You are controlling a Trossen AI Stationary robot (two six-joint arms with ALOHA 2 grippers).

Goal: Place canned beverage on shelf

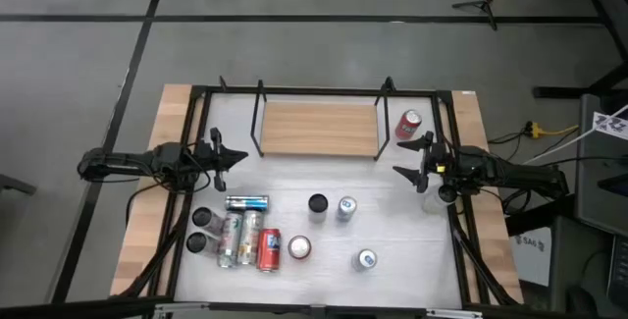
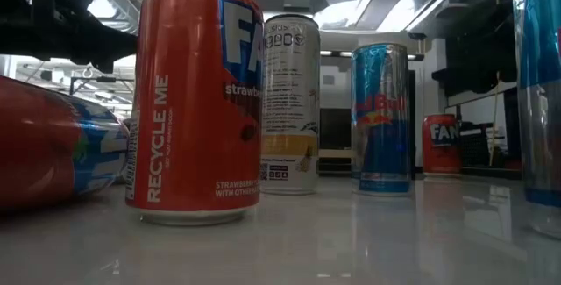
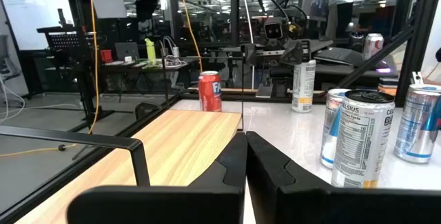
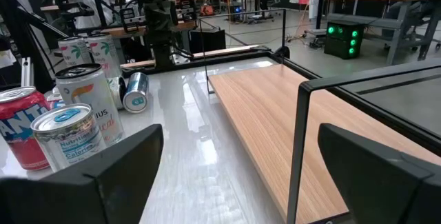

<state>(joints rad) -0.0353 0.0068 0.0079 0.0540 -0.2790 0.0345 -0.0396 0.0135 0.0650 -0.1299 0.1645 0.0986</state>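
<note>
The shelf (image 1: 319, 128), a light-wood board with thin black rod uprights, stands at the far middle of the white tabletop; no can is on it. Several cans stand or lie near the front, among them a red can (image 1: 269, 249) on its side and a slim silver can (image 1: 346, 208) upright. Another red can (image 1: 408, 124) stands just right of the shelf. My left gripper (image 1: 241, 157) hovers shut by the shelf's left end, pointing right (image 3: 246, 136). My right gripper (image 1: 400, 157) hovers open by the shelf's right end, pointing left (image 4: 240, 134), with nothing between its fingers.
A black frame (image 1: 324, 90) rims the tabletop, with wooden strips (image 1: 147, 211) along both sides. In the low view a red can (image 2: 195, 96) stands close to the camera, with tall slim cans (image 2: 380, 117) behind it. Bare white top lies between the shelf and the can group.
</note>
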